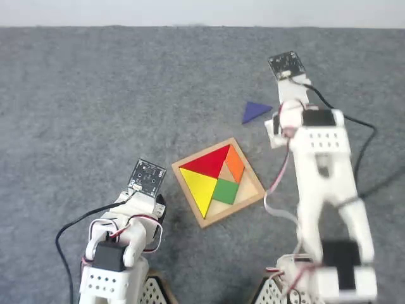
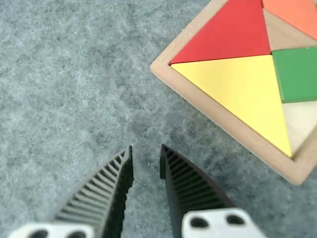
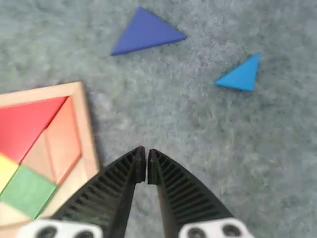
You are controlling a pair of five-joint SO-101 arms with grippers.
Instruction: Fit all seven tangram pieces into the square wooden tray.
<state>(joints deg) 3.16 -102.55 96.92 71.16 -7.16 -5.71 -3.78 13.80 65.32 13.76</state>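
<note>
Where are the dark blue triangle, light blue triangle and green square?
Dark blue triangle (image 3: 145,32): right wrist view, face centre.
Light blue triangle (image 3: 242,76): right wrist view, face centre.
Green square (image 2: 297,74): left wrist view, face centre.

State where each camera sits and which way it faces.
High view: fixed overhead, looking down on the table; left arm, right arm, the tray and dark blue triangle show.
Left wrist view: on the left arm, looking past the left pincer at the tray's corner.
Right wrist view: on the right arm, looking past the right pincer at the light blue triangle.
Shared: all see the tray.
</note>
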